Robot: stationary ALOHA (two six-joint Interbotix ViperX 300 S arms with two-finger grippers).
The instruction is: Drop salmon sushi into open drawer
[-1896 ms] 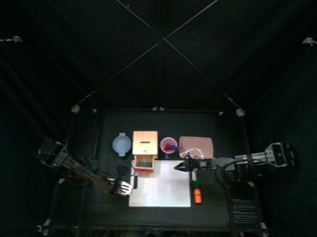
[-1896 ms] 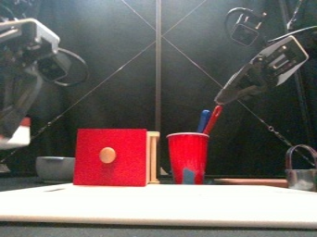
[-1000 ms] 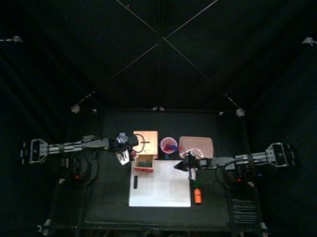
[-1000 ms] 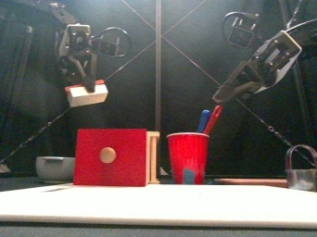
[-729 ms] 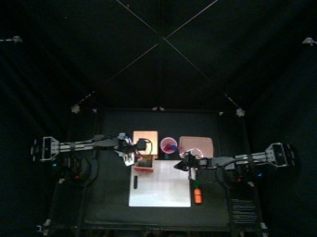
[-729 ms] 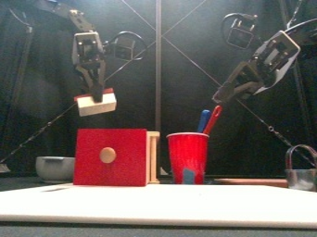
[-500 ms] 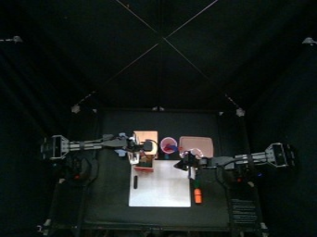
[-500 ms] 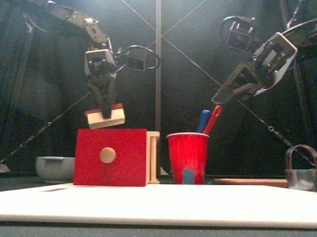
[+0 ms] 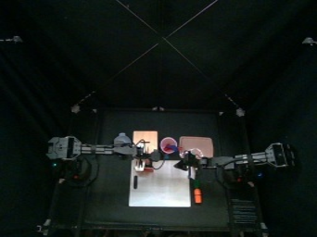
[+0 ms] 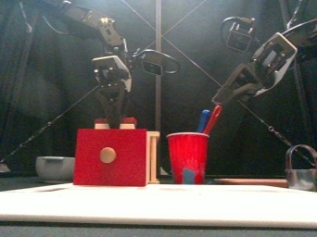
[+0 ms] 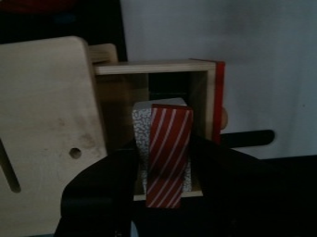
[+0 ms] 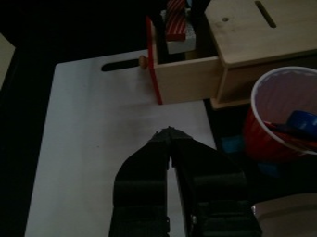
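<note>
Left hand: clamped on salmon sushi, right over open drawer.
Right hand: closed, empty, hanging above bench.

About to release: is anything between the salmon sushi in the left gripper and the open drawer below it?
Nothing visible. The left gripper holds the salmon sushi directly over the open drawer, already at its rim in the front view. The right gripper hangs apart, over the white board.

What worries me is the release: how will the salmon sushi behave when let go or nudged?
Probably stiff: the salmon sushi shows straight edges between jaws of the left gripper. Flat faces suggest it won't roll. Held on edge over the narrow drawer, it may land tilted.
</note>
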